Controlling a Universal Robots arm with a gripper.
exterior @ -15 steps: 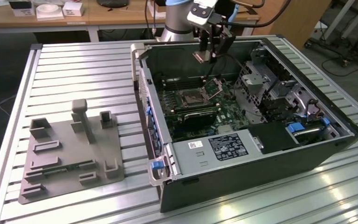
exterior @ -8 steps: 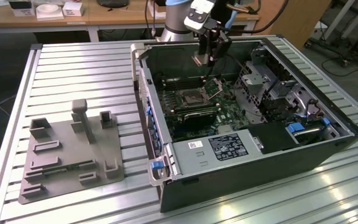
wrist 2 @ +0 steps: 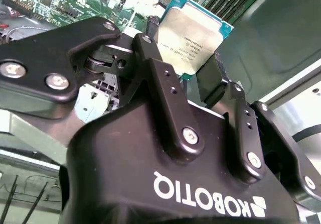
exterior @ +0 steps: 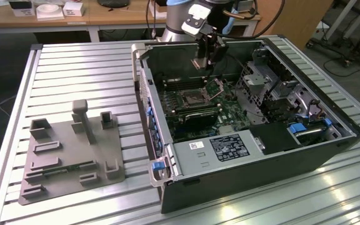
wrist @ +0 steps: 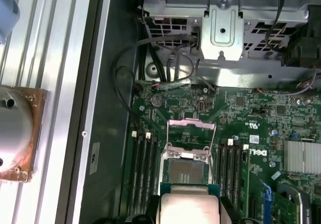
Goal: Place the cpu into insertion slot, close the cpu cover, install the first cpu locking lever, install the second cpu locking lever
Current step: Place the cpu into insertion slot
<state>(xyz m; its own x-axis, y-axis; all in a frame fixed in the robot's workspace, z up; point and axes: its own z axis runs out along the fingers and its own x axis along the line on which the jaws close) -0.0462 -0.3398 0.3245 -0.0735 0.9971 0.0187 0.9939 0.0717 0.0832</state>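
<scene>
End effector: we see it [exterior: 205, 63] clenched on the cpu [wrist 2: 193, 38]. Its fingers [wrist 2: 165, 83] pinch two opposite edges, which we judge keeps the metal top and the contact side free of pressure.
Where the cpu is: in the air inside the open computer case [exterior: 249, 183], over the green board [wrist: 241, 113]. It hangs apart from the insertion slot [wrist: 186, 170] and has not been seated.
Insertion slot: a dark square with nothing in it, set between the black memory slots [wrist: 143, 169].
Cpu cover: it [wrist: 191, 126] is swung up on its hinge at one edge of the slot, leaving the socket open from above so that a chip can come down onto it.
Attitude of the chip: we judge that it is held roughly level with the board, label side up, so that it can seat evenly.
Stage: we judge the first step to be in hand, with the cover not yet closed.
Counter: the slatted metal counter [exterior: 73, 70] carries the case, and a grey fixture tray [exterior: 67, 159] lies well apart towards the exterior view's left.
</scene>
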